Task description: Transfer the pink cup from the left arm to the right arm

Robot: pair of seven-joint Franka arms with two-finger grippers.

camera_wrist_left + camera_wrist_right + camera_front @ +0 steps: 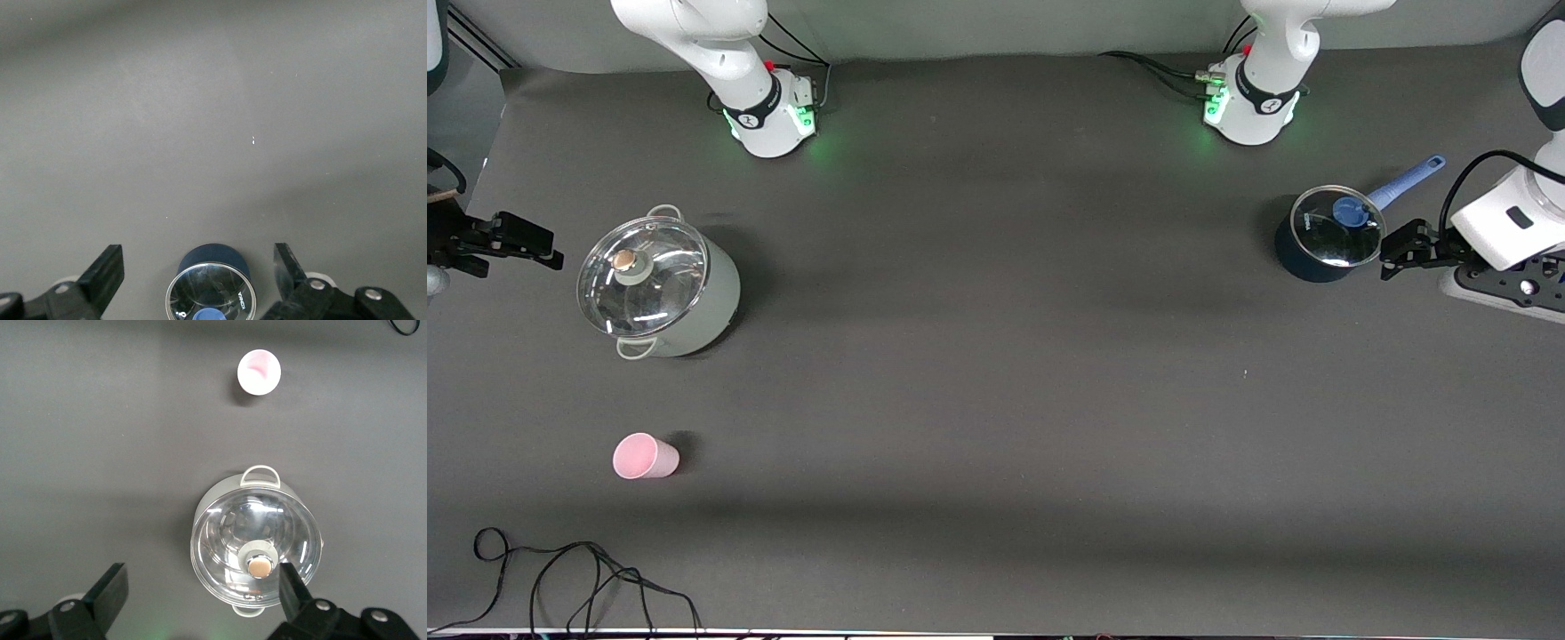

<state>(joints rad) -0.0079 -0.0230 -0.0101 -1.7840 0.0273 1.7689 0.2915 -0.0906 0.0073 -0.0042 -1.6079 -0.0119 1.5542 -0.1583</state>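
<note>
The pink cup (645, 456) stands upright on the dark table toward the right arm's end, nearer to the front camera than the pale green pot. It also shows in the right wrist view (259, 371). My right gripper (541, 246) is open and empty, up in the air beside that pot at the table's end; in its own wrist view (202, 583) its jaws stand wide apart. My left gripper (1392, 253) is open and empty, next to the dark blue saucepan at the left arm's end; its wrist view (198, 263) shows the jaws spread. Neither gripper touches the cup.
A pale green pot with a glass lid (658, 284) stands near the right gripper and shows in the right wrist view (257, 547). A dark blue saucepan with a glass lid and blue handle (1329, 233) shows in the left wrist view (210, 290). Black cables (587, 578) lie at the front edge.
</note>
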